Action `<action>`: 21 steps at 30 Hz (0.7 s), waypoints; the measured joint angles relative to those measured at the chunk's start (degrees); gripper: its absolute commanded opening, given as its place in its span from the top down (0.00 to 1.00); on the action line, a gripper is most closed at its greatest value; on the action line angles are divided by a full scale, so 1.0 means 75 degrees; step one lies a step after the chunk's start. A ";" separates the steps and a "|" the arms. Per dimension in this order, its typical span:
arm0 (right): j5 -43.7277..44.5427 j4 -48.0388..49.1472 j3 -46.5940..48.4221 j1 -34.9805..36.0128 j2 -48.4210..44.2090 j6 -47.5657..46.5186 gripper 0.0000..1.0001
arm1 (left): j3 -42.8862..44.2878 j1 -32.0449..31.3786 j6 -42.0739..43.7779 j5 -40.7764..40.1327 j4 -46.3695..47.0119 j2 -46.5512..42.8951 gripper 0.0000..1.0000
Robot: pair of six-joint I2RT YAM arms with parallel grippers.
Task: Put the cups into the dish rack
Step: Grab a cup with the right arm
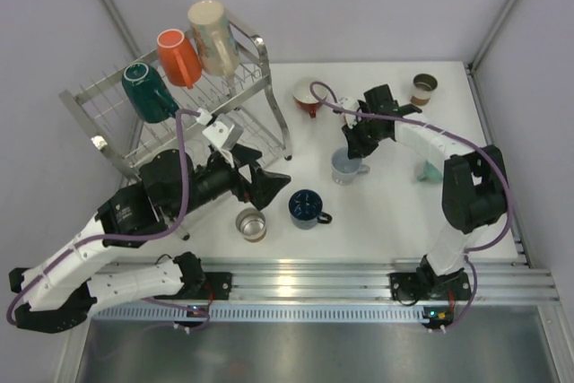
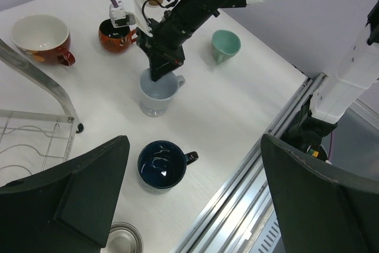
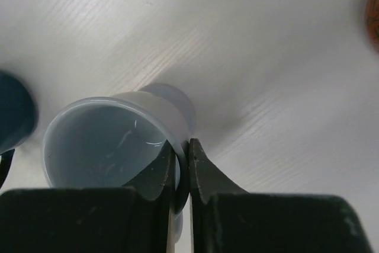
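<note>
**Rim pinch made on the pale blue cup: lift straight, then swing to the rack**

I have the right gripper (image 3: 182, 170) closed down almost fully on the wall of the pale blue cup (image 1: 345, 168), one finger inside the mouth and one outside. The cup stands on the table (image 1: 395, 213) well to the right of the dish rack (image 1: 273, 100), farther from it than the navy cup (image 1: 305, 208). It is upright, with its mouth facing up and its long axis vertical. The handle appears to point away from the rack.

A pinch on a thin rim can let a cup swing, so I want to raise it straight up before I move sideways, and I mean to keep the squeeze steady. I would begin the tilt only once the base is off the table.

The left gripper (image 1: 267, 190) hangs just beside the rack's near corner with its fingers spread as wide as they go, holding nothing. It lies between my cup and the rack, so I would route the carry high or behind it.

The teal cup (image 1: 148, 91), the orange cup (image 1: 179, 57) and the beige cup (image 1: 213, 38) already sit tilted along the rack's upper tier. I judge the lower tier the safer landing, with the cup turned mouth down over the tines.
</note>
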 measured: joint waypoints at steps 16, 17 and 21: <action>-0.1830 0.2425 -0.1562 -0.1647 -0.2929 0.5018 1.00 | 0.1043 0.0000 0.0026 0.0536 0.0251 0.0673 0.03; -0.1909 0.3054 -0.1807 -0.1798 -0.3351 0.5572 1.00 | 0.1142 0.0000 0.0026 0.0565 0.0280 0.0708 0.03; -0.2130 0.5875 -0.2830 -0.1918 -0.4721 0.8174 1.00 | 0.1463 0.0000 -0.0006 0.0807 0.0586 0.0930 0.03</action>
